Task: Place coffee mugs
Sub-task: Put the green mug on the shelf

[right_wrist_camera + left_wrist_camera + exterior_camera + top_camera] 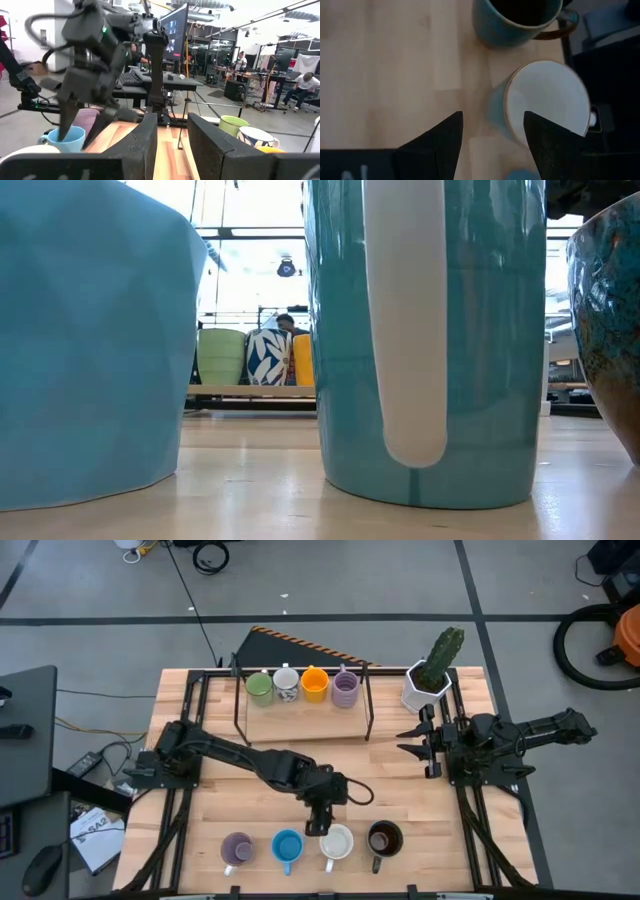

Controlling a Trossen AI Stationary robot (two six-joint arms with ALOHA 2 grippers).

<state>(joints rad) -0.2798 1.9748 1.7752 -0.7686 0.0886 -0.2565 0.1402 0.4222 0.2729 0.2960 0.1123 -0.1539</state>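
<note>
Along the near table edge stand four mugs in a row: a purple mug (pixel 237 849), a blue mug (pixel 287 846), a white mug (pixel 337 841) and a dark mug (pixel 384 838). The left gripper (pixel 318 821) hangs just above the white mug's far rim, jaws parted and empty; in the left wrist view one finger (pixel 550 140) overlaps the white mug (pixel 547 97) and the other lies over bare table (pixel 395 75). The left arm reaches diagonally from the table's left side. Farther back the right gripper (pixel 412 737) waits at the right, fingers narrowly apart, holding nothing. On the far rack (pixel 300 720) sit green (pixel 259 687), patterned white (pixel 286 683), orange (pixel 314 684) and lilac (pixel 345 689) mugs, beside a cactus pot (pixel 427 683).
</note>
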